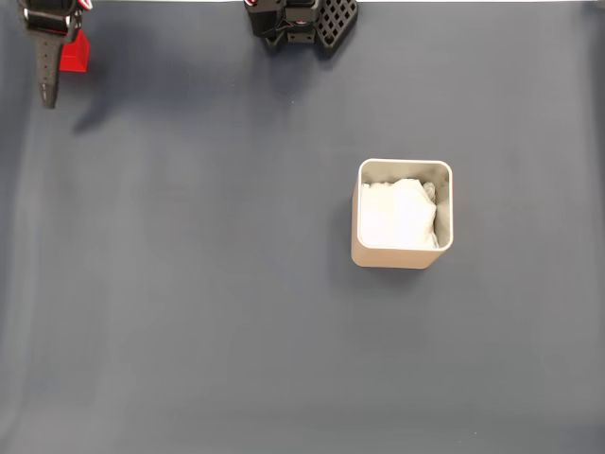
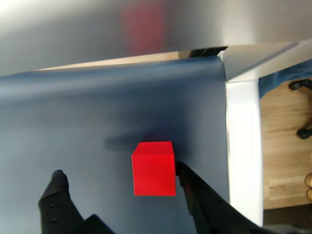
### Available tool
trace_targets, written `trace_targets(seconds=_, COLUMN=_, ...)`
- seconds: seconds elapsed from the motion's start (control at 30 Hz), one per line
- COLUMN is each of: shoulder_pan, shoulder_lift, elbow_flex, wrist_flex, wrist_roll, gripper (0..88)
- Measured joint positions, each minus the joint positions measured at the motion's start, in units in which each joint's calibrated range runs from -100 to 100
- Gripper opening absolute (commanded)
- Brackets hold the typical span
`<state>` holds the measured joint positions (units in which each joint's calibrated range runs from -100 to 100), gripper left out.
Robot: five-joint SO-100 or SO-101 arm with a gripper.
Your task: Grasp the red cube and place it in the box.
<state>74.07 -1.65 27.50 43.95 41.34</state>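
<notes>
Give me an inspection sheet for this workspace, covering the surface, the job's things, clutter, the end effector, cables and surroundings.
Surface: dark blue-grey mat, bare and smooth.
Job's things: small bright red matte cube at the mat's far left corner in the fixed view; beige square box with white paper lining stands apart, right of centre.
Clutter: nothing seen.
End effector: black, open, fingers either side of the cube, right finger touching or nearly touching it.
Cables: nothing seen.
Surroundings: white table edge, wooden floor, black arm base.

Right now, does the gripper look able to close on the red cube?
Probably yes: the open gripper has the red cube between its fingers, one fingertip beside its face, nothing in between.
</notes>
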Motion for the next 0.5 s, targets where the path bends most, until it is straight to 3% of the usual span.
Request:
trace_targets(seconds=0.37, shoulder_pan=-0.4, shoulder_lift=0.0, elbow_flex=0.0, wrist_flex=0.1, wrist_roll=0.0, gripper=8.5)
trace_targets(seconds=0.5, shoulder_pan=-0.8, shoulder_lift=0.0, elbow_flex=-0.2, wrist_flex=2.1, wrist_roll=0.0, gripper=0.2)
